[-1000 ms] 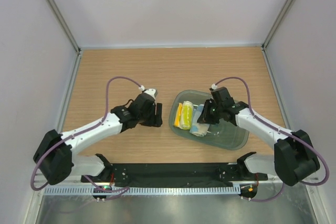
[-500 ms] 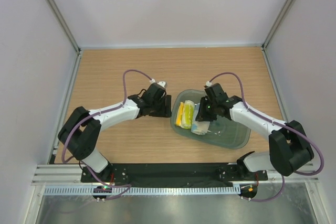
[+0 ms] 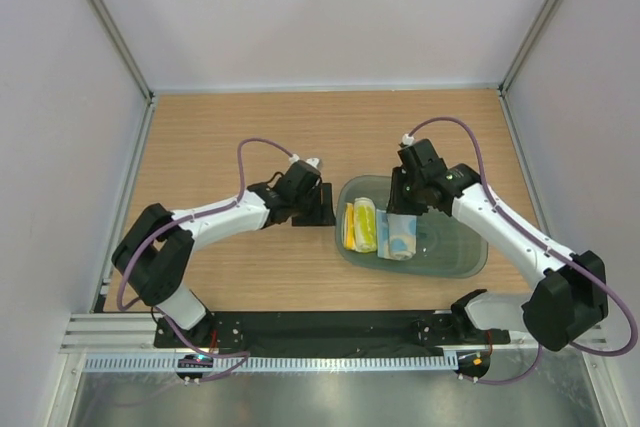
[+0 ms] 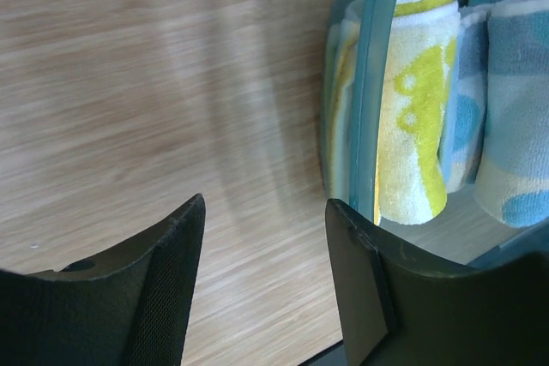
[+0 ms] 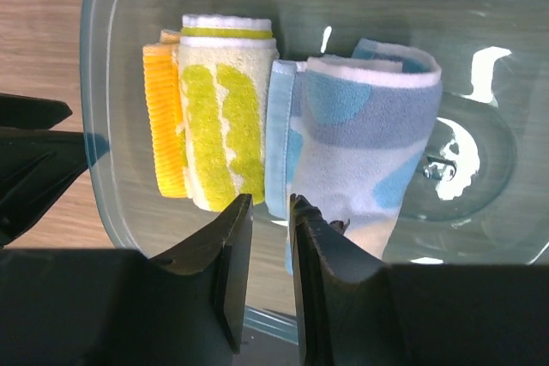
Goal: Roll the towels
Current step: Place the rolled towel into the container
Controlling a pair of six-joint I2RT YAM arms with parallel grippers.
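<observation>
The yellow towel (image 5: 221, 126) and the light blue towel (image 5: 360, 126), both rolled, lie side by side, touching, inside the clear bluish tub (image 3: 455, 265). The right gripper (image 5: 270, 205) hangs above them, jaws parted narrowly on nothing. The left gripper (image 4: 264, 210) stands open and empty over the wooden table (image 3: 220, 137), just beside the tub's rim

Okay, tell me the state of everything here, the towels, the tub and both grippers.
yellow towel: rolled, lying in the tub.
blue towel: rolled, beside it in the tub.
tub: upright on the table, lidless.
left gripper: open, empty, over the table beside the tub.
right gripper: slightly open, empty, above the tub.
</observation>
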